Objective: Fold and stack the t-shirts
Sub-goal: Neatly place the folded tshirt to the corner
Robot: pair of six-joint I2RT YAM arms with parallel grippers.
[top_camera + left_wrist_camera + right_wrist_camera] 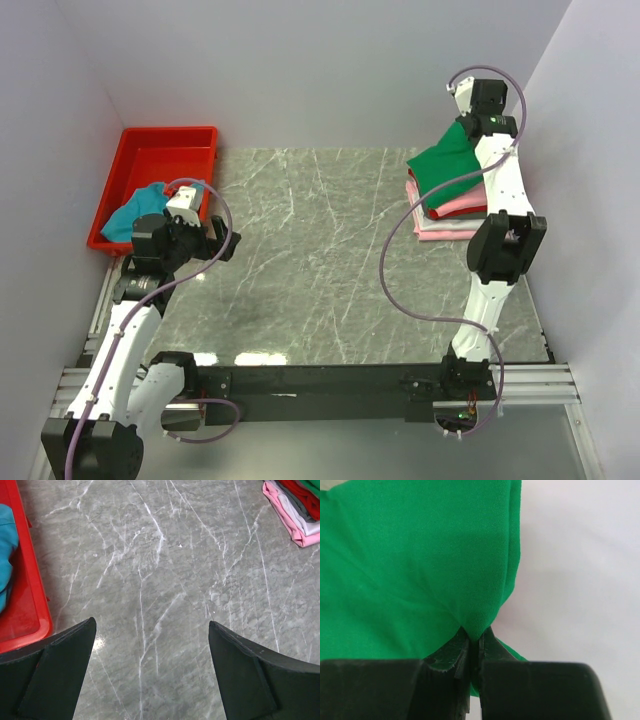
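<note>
My right gripper (466, 122) is shut on the bright green t-shirt (446, 165) and holds it up at the far right; the cloth hangs down over a stack of folded shirts, red, pink (462, 207) and whitish. In the right wrist view the green cloth (415, 565) is pinched between the closed jaws of the right gripper (474, 639). My left gripper (218, 238) is open and empty above the table near the red tray. A teal-blue t-shirt (140, 208) lies crumpled in the tray, and its edge shows in the left wrist view (6, 545).
The red plastic tray (160, 150) stands at the far left, its rim in the left wrist view (35, 595). The folded stack's corner shows there too (300, 515). The grey marble table (320, 250) lies between the arms. White walls close in the back and sides.
</note>
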